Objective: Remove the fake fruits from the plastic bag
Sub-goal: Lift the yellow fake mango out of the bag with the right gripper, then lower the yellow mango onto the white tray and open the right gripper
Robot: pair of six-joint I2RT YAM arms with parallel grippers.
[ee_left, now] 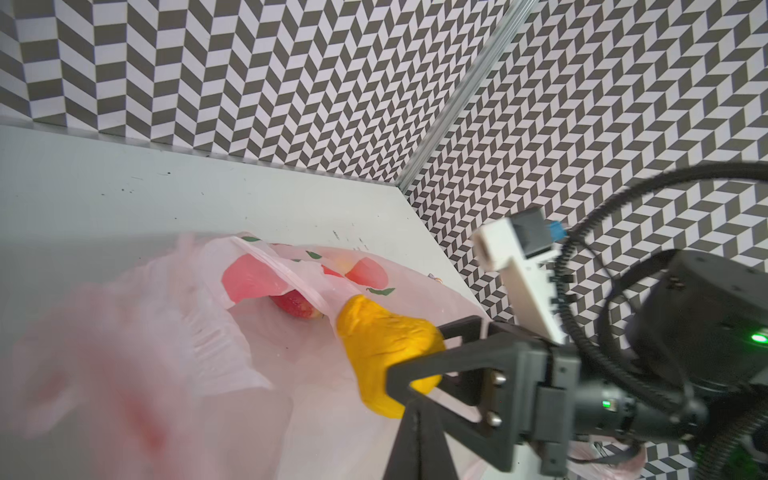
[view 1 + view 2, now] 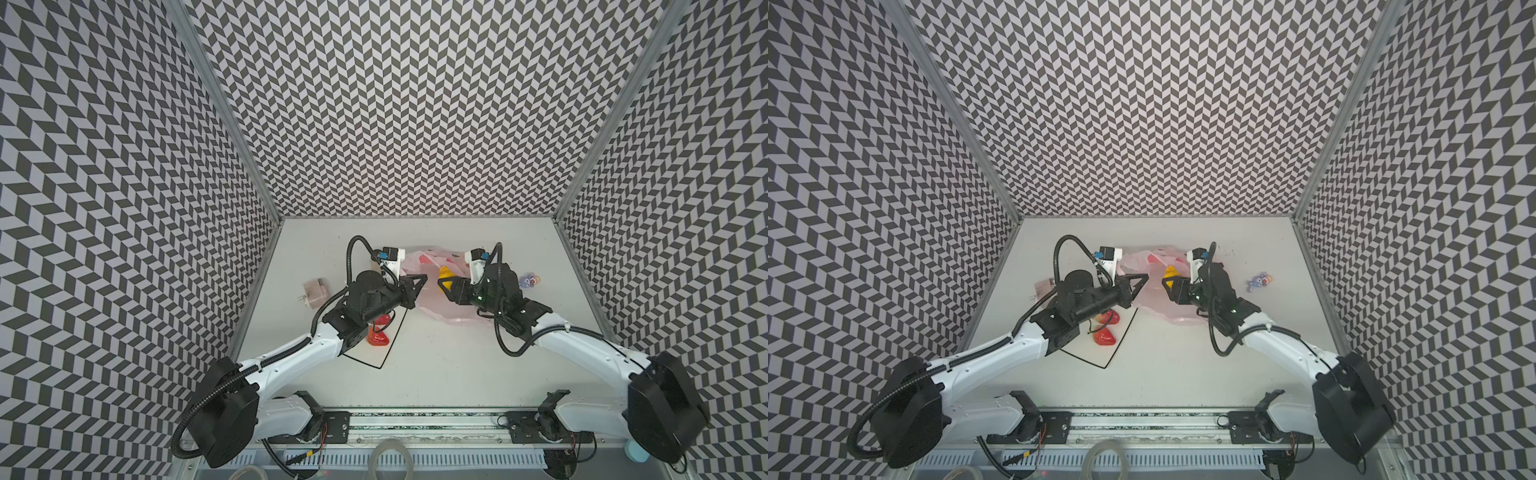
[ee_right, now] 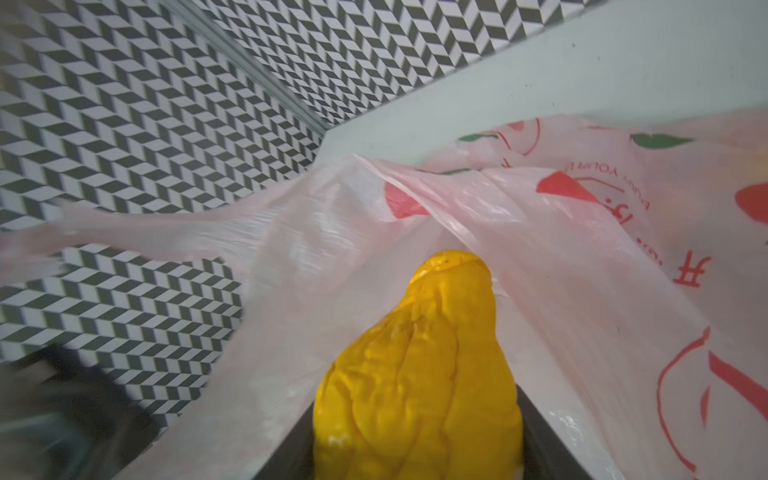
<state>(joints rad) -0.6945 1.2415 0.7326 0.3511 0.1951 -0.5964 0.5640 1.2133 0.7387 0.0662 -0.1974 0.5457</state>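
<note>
Well to the left of the plastic bag (image 2: 436, 309), a small beige box (image 2: 315, 291) is seen on the white worktop (image 2: 457, 374). Nearer the bag, also on its left, a white square plate (image 2: 368, 355) is laid, partly hidden under the left arm. Two red strawberries (image 2: 1104, 337) are seen on it, outside the bag. At the bag's left edge the left claw (image 2: 422, 278) is found with its jaws pressed together. A strip of the bag's thin film is drawn taut toward it, as is shown in the right wrist view, though the pinch itself is blurred there. The bag, pale pink and crinkled with red fruit prints, is spread across the middle of the worktop with its mouth raised open. Inside it, one more red strawberry (image 1: 297, 306) is glimpsed under a fold in the left wrist view. At the bag's mouth a yellow fruit (image 2: 444, 272) is clamped between the jaws of the right claw (image 2: 442, 283), with film draped just behind it. To the right of the bag, apart from it, a small purple figurine (image 2: 528, 281) is seen lying on the worktop
</note>
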